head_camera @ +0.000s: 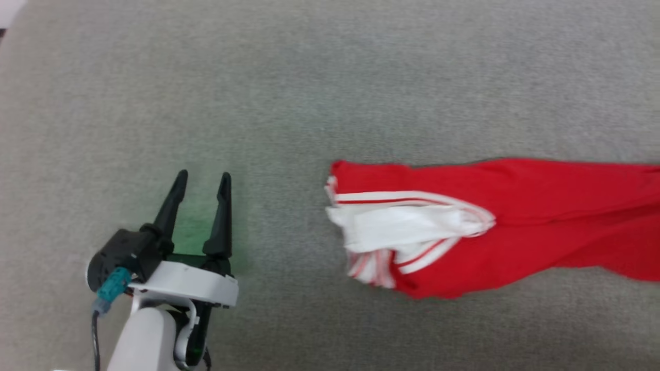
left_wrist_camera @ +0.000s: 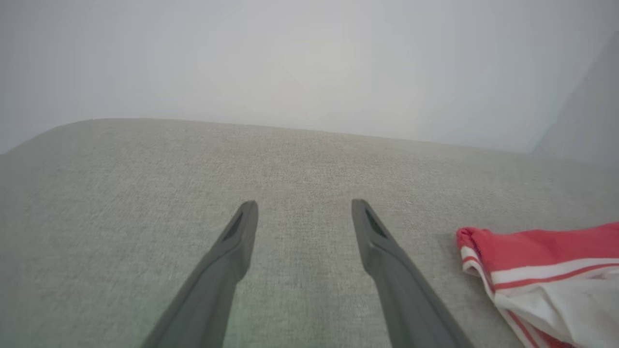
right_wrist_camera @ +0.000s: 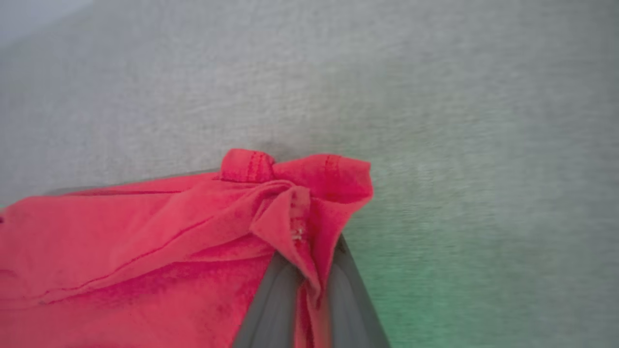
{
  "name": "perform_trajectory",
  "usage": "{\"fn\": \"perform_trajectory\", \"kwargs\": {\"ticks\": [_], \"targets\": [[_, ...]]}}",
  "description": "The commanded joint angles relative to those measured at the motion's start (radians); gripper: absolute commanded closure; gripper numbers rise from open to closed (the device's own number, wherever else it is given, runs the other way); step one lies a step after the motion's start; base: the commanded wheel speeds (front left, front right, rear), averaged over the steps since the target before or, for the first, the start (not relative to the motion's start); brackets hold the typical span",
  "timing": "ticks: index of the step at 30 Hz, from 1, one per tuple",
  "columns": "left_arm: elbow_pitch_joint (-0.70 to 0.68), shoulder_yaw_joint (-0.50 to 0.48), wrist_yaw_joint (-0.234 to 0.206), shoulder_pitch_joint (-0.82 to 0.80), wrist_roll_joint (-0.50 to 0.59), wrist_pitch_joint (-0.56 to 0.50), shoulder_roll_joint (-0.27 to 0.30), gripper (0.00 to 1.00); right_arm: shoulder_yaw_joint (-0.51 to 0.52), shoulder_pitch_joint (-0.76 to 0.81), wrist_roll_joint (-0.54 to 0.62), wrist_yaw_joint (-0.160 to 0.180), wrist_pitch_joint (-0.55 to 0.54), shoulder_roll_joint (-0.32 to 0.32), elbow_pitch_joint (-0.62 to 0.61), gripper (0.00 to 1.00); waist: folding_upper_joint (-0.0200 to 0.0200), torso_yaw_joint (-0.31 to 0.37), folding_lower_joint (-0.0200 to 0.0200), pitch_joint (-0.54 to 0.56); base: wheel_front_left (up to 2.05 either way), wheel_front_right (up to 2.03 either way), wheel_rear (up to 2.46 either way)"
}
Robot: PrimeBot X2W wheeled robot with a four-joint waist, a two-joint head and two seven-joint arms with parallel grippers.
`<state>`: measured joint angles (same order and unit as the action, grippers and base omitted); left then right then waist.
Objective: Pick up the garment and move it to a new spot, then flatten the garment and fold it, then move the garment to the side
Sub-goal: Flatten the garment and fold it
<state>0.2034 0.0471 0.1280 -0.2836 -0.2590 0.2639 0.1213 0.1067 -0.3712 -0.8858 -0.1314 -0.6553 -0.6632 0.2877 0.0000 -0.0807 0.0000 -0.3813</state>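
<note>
My right fingers (right_wrist_camera: pixel 348 299) clamp a bunched corner of the garment (head_camera: pixel 541 226), their tips hidden in cloth; my left fingers (head_camera: pixel 220 216) gape empty above the counter (head_camera: pixel 309 77).

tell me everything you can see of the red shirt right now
The shirt is soft red knit cloth with a white sleeve edged in red-and-white striped trim. It lies crumpled and drawn out sideways on the grey fabric surface, running off the head view's right edge. No lettering shows among the folds. A bunched, stitched red edge is pinched between the closed fingers of the right gripper. The open left gripper is apart from it.
</note>
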Motion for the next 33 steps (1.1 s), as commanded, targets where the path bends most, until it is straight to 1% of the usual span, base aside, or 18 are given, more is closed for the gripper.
{"fn": "perform_trajectory", "kwargs": {"ticks": [1, 4, 7, 9, 12, 15, 18, 21, 25, 27, 30, 33], "targets": [[-0.006, -0.003, 0.003, -0.006, 0.007, 0.0, 0.009, 0.0, 0.039, -0.01, 0.023, 0.001, 0.013, -0.011, 0.017, 1.0, 0.0, 0.031, 0.0, -0.009, 0.0, 0.0, 0.0], [-0.014, -0.005, 0.003, -0.017, 0.013, 0.0, 0.02, 0.0, 0.092, -0.012, 0.073, 0.001, 0.027, -0.039, 0.059, 1.0, 0.0, 0.049, 0.0, -0.019, 0.0, 0.0, 0.0], [-0.018, -0.001, 0.003, -0.021, 0.016, 0.0, 0.029, 0.0, 0.136, -0.018, 0.14, 0.001, 0.05, -0.081, 0.13, 1.0, 0.0, 0.056, 0.0, -0.027, 0.0, 0.0, 0.0], [-0.017, 0.0, 0.003, -0.023, 0.016, 0.0, 0.035, 0.0, 0.152, -0.031, 0.165, 0.001, 0.06, -0.089, 0.171, 1.0, 0.0, 0.059, 0.0, -0.029, 0.0, 0.0, 0.0], [-0.014, -0.002, 0.003, -0.022, 0.015, 0.0, 0.037, 0.0, 0.154, -0.049, 0.173, 0.001, 0.058, -0.077, 0.191, 1.0, 0.0, 0.064, 0.0, -0.024, 0.0, 0.0, 0.0], [-0.008, -0.005, 0.003, -0.012, 0.01, 0.0, 0.031, 0.0, 0.116, -0.044, 0.154, 0.001, 0.039, -0.055, 0.153, 1.0, 0.0, 0.066, 0.0, -0.011, 0.0, 0.0, 0.0], [-0.005, -0.003, 0.003, 0.0, 0.002, 0.0, 0.022, 0.0, 0.057, -0.015, 0.12, 0.001, 0.004, -0.046, 0.058, 1.0, 0.0, 0.067, 0.0, 0.004, 0.0, 0.0, 0.0], [-0.003, -0.004, 0.003, 0.014, -0.006, 0.0, 0.014, 0.0, 0.003, 0.012, 0.078, 0.001, -0.034, -0.037, -0.086, 1.0, 0.0, 0.065, 0.0, 0.019, 0.0, 0.0, 0.0], [0.0, -0.002, 0.003, 0.025, -0.017, 0.0, 0.002, 0.0, -0.065, 0.036, 0.015, 0.001, -0.101, -0.006, -0.292, 1.0, 0.0, 0.053, 0.0, 0.03, 0.0, 0.0, 0.0], [0.004, 0.003, 0.003, 0.028, -0.02, 0.0, -0.004, 0.0, -0.1, 0.038, -0.008, 0.001, -0.136, 0.02, -0.371, 1.0, 0.0, 0.043, 0.0, 0.03, 0.0, 0.0, 0.0], [0.01, 0.017, 0.003, 0.027, -0.027, 0.0, -0.013, 0.0, -0.164, 0.02, -0.004, 0.001, -0.178, 0.056, -0.466, 1.0, 0.0, 0.023, 0.0, 0.028, 0.0, 0.0, 0.0], [0.013, 0.026, 0.003, 0.03, -0.03, 0.0, -0.021, 0.0, -0.236, -0.009, 0.015, 0.001, -0.204, 0.09, -0.526, 1.0, 0.0, 0.003, 0.0, 0.023, 0.0, 0.0, 0.0]]}}
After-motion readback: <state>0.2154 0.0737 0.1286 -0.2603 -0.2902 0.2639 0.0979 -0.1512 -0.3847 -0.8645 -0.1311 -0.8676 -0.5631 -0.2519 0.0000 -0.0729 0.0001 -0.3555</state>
